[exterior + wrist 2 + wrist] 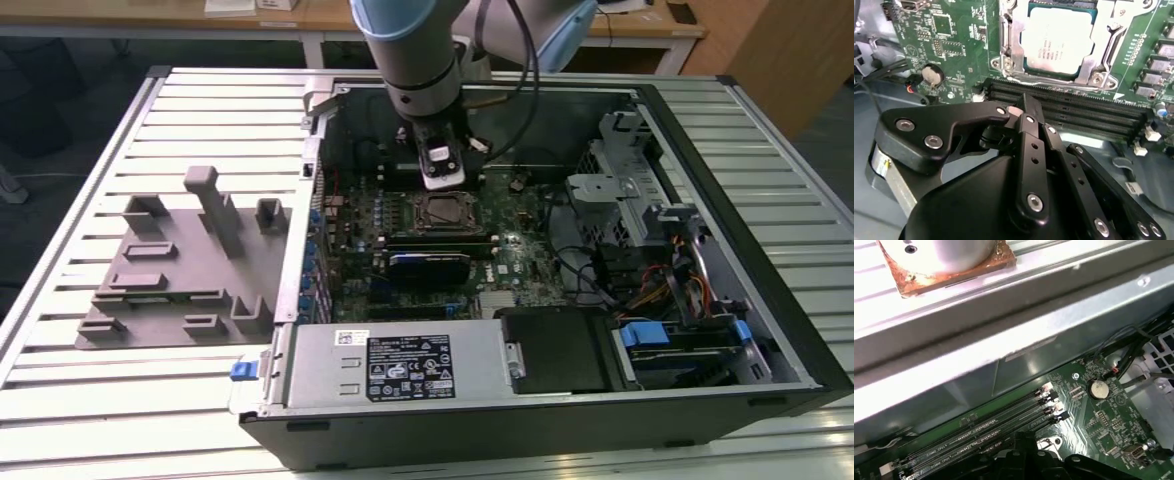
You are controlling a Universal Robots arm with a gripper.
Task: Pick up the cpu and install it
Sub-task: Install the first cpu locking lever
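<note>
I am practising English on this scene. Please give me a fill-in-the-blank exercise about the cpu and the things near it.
1. The cpu lies in its ____ on the motherboard.
2. The gripper hangs ____ the open computer case.
3. The grey fixture plate lies outside the case, toward the exterior view's ____.
4. The long black memory slots beside the cpu are ____.

Missing words: socket; above; left; empty

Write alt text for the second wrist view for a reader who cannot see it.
A pale silver cpu sits in its metal-framed socket on a green motherboard, with the arm's black tool in the foreground, not touching it. Dark memory slots run between the tool and the socket, and a round coin battery lies to one side.
</note>
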